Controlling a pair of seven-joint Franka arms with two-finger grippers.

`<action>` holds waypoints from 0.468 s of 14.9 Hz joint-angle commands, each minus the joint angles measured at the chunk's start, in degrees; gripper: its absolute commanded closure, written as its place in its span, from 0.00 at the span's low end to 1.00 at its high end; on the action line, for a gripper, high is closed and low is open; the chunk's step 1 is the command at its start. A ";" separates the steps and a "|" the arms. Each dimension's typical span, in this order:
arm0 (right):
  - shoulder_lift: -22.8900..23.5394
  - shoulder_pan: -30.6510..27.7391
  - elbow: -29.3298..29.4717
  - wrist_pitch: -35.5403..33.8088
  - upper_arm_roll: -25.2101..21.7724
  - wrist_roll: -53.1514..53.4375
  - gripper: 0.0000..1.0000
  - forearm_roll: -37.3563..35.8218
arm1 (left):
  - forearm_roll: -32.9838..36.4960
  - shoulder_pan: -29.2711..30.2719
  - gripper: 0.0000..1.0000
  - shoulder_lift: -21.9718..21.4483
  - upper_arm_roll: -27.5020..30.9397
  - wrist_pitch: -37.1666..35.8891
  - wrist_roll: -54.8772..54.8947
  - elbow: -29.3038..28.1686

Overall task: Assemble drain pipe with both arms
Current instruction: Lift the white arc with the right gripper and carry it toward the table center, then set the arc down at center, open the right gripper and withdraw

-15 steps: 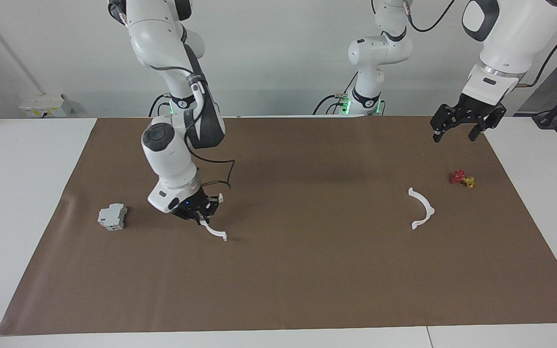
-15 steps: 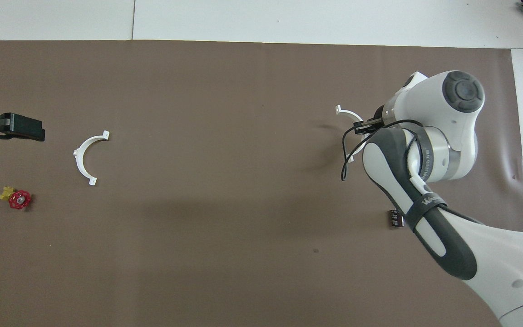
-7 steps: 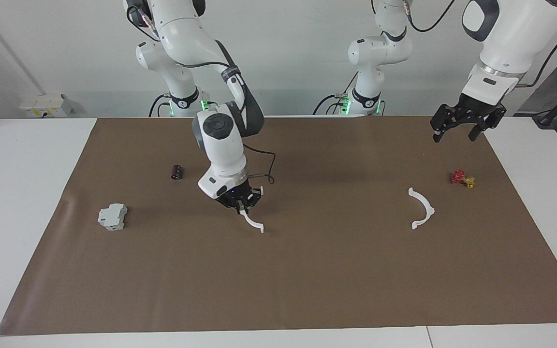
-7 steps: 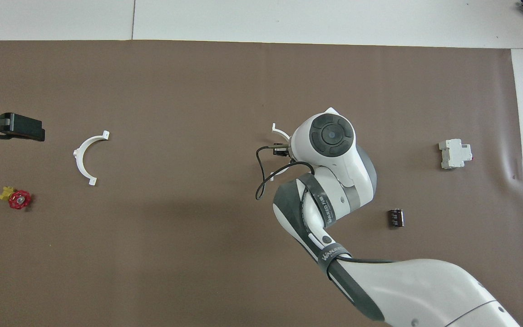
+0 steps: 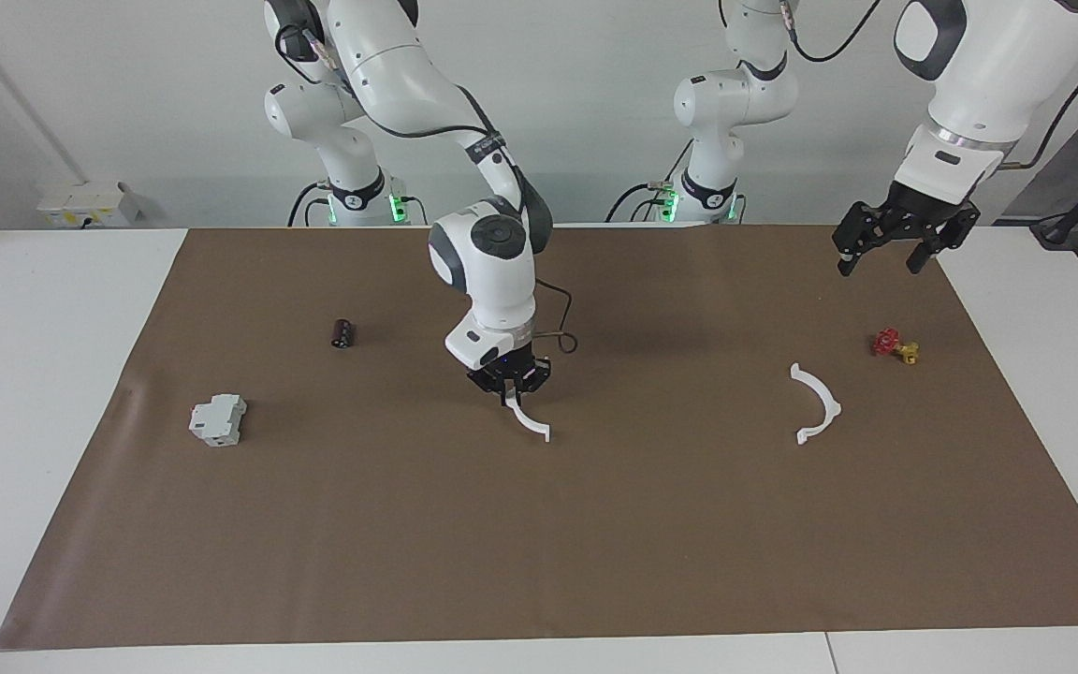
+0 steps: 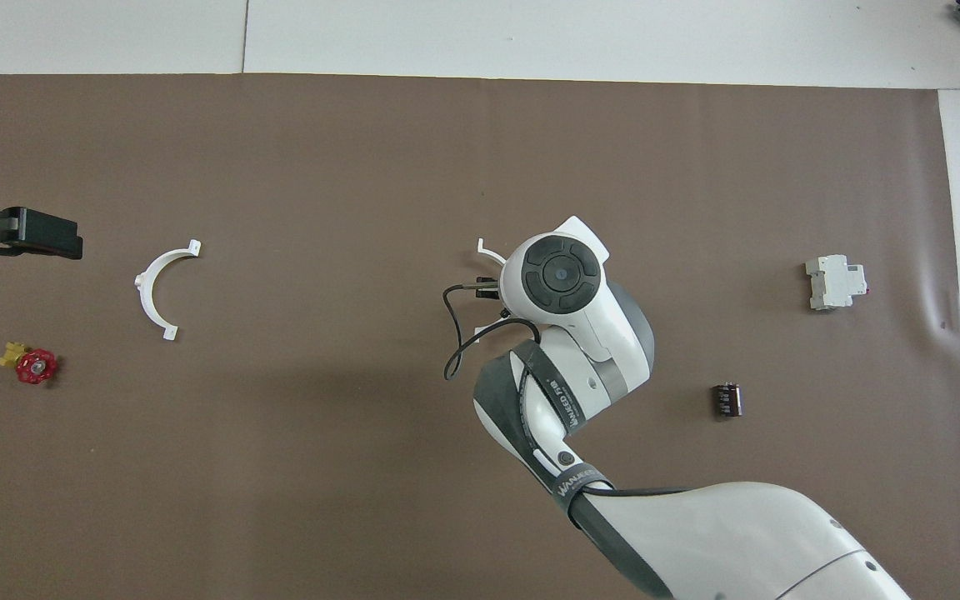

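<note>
Brown mat (image 5: 595, 543) carries half-ring (image 5: 817, 404), valve (image 5: 894, 346), block (image 5: 217, 419), perhaps a capacitor (image 5: 342, 333)

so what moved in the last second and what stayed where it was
The right gripper, shut on one thin white plastic half-ring, carried it from beside the grey-white boxy block toward the table's middle, in the direction of the other white half-ring. As the arm swung away, a small dark cylinder came into view. The left gripper, open over the mat's edge, the second half-ring and the red-and-yellow valve stayed put.
</note>
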 commanded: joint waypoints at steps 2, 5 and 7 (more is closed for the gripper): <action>0.85 0.31 -0.34 2.55 -0.06 0.62 1.00 -1.90 | -0.84 -0.15 0.00 0.10 0.27 0.21 0.25 0.26; 1.38 0.66 -0.61 2.91 0.03 -1.49 1.00 -2.43 | -0.84 -0.24 0.00 0.10 0.27 0.03 0.25 0.26; 1.38 0.75 -0.69 2.90 0.03 -1.58 1.00 -2.43 | -0.84 -0.24 0.00 0.10 0.27 0.03 0.25 0.26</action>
